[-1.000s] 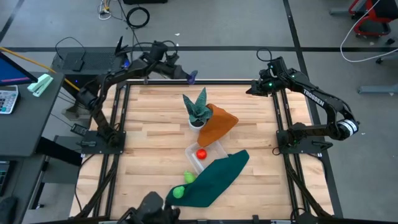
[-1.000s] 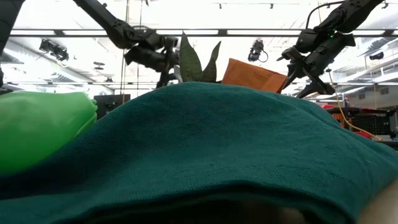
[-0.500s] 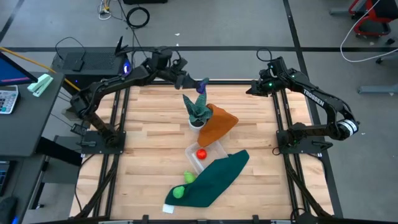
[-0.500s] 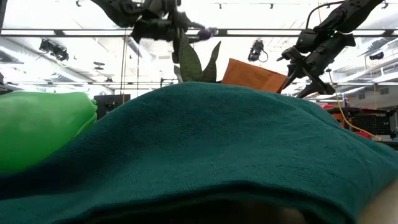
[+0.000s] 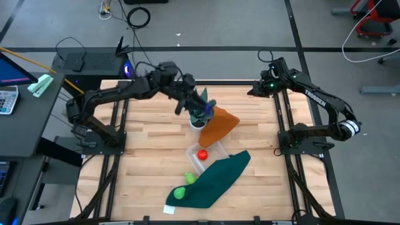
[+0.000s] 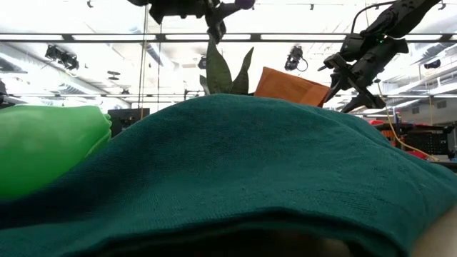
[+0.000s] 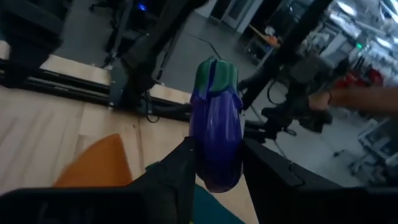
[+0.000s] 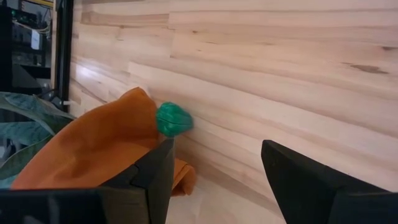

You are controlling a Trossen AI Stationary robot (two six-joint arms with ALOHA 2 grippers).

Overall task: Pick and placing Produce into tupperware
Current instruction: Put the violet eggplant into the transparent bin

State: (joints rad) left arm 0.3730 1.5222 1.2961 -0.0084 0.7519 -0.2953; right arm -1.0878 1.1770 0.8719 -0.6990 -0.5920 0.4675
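The left gripper (image 7: 214, 171) is clamped on the purple eggplant (image 7: 216, 124), which stands upright above the potted plant (image 5: 199, 114). The clear tupperware (image 5: 212, 152) lies nearer, just right. The right gripper (image 8: 214, 165) waits far right, fingers apart.

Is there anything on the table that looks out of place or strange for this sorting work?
Yes. A dark green cloth lies over one end of the clear plastic box, which holds a red ball. A crumpled orange cloth leans against the white plant pot.

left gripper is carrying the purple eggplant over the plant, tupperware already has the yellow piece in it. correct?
Not quite. The left gripper does hold the purple eggplant above the plant, but the piece inside the tupperware is the red ball, not a yellow one. The high view shows it.
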